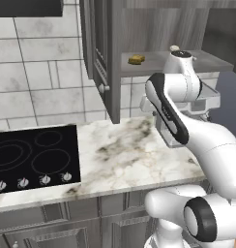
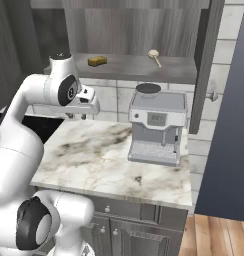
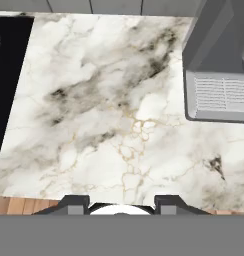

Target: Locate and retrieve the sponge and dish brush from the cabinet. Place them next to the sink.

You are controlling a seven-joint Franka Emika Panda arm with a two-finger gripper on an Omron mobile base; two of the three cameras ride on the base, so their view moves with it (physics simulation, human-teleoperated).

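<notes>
We find the cabinet (image 2: 144, 30) open, its door (image 1: 98, 53) swung aside, above a marble counter (image 1: 125, 155) that carries a coffee machine (image 2: 156, 130) and, to the left, a black hob (image 1: 35, 155). On the cabinet's shelf (image 2: 139, 70) lie the 2 task items, well apart: the sponge (image 2: 97, 61) toward the left, and the brush (image 2: 155, 56) further right, head to the rear and handle toward the front edge. The sink is not before us. The gripper (image 3: 121, 204) hangs over bare counter, pointing down, its 2 fingertips (image 3: 74, 204) standing apart with nothing between them. We judge the task not yet begun in substance: neither item is taken. To do the reach well, the hand must rise above shelf level and turn to face into the cabinet, entering between door and machine; the sponge is the nearer, easier first pick. The jaws should straddle its short sides squarely.
</notes>
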